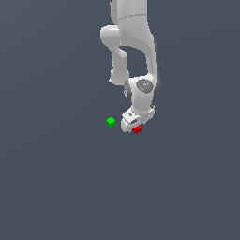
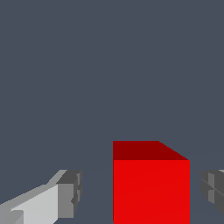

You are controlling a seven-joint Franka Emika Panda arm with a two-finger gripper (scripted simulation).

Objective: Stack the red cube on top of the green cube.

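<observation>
The red cube (image 1: 136, 129) lies on the grey floor right under my white gripper (image 1: 132, 124). In the wrist view the red cube (image 2: 151, 183) sits between the two grey fingertips (image 2: 70, 192), nearer the other fingertip, with a gap on each side. The gripper (image 2: 140, 192) is open around the cube and does not touch it. The green cube (image 1: 110, 122) lies on the floor a short way toward the exterior view's left of the gripper. It is out of the wrist view.
The white arm (image 1: 133, 42) comes down from the top of the exterior view. A plain dark grey floor (image 1: 61, 187) lies all around the two cubes.
</observation>
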